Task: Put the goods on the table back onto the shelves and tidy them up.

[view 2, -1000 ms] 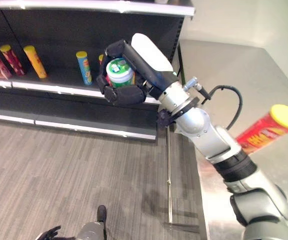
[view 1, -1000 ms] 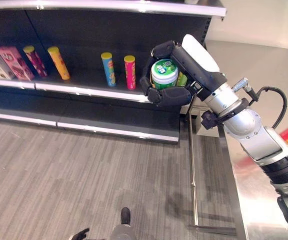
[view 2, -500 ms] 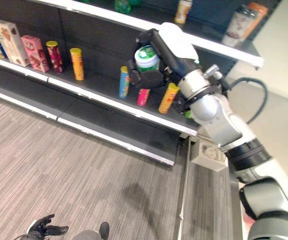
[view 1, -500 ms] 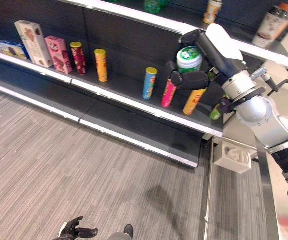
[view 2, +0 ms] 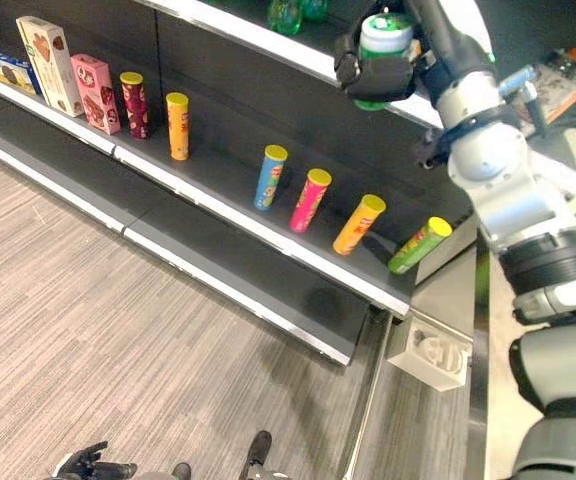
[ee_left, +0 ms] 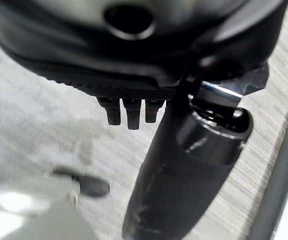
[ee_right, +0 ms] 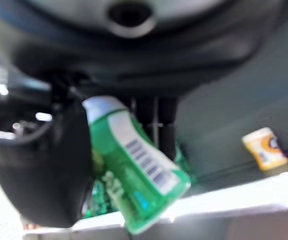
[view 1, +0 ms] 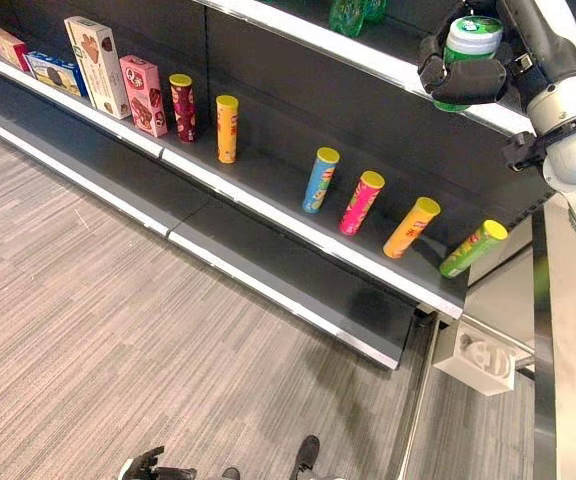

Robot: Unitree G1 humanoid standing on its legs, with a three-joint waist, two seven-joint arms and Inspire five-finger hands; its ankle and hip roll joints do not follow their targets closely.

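A green canister with a white lid (view 1: 471, 35) is held upright in my right hand (view 1: 465, 82), whose fingers and thumb curl round it. It hangs at the white front edge of the upper shelf (view 1: 298, 30), right of the green bottles (view 1: 353, 12) standing there. In the right wrist view the green canister (ee_right: 134, 180) shows past the thumb (ee_right: 39, 165), with green bottles (ee_right: 101, 197) and a small orange jar (ee_right: 264, 149) on the shelf behind. My left hand (view 1: 153, 465) hangs low over the floor, fingers (ee_left: 126, 112) relaxed and holding nothing.
The middle shelf (view 1: 268, 205) carries boxes (view 1: 93, 50) at the left and several tubes: dark red (view 1: 182, 106), yellow (view 1: 227, 128), blue (view 1: 319, 180), pink (view 1: 360, 202), orange (view 1: 411, 227) and a leaning green one (view 1: 473, 248). A steel table (view 1: 573, 350) stands at the right, with a white socket box (view 1: 478, 360) by it.
My right hand has lifted the green canister from in front of the middle shelf up to the upper shelf's edge. The camera has swung, shifting the whole scene.
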